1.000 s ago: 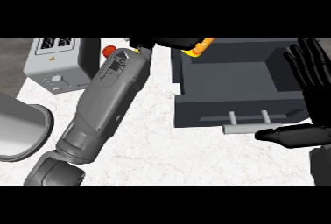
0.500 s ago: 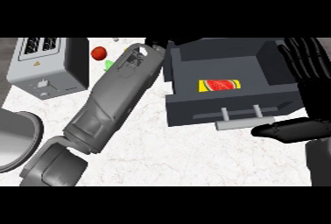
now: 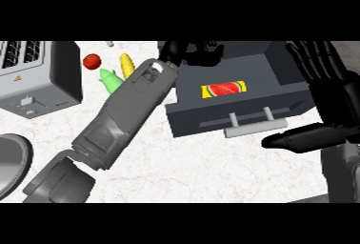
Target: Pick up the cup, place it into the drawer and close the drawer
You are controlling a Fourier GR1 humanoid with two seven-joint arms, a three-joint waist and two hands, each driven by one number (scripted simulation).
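The cup (image 3: 224, 90) lies inside the open drawer (image 3: 211, 119), which stands on the counter (image 3: 211, 167). The left hand (image 3: 191, 52) hovers over the drawer's back edge, fingers curled and holding nothing. The right hand (image 3: 320, 66) rests at the drawer's right side, fingers straight and spread.

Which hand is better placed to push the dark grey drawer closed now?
Probably the right hand: it is open beside the dark grey drawer, near its metal handle. The left hand is above the drawer's back.
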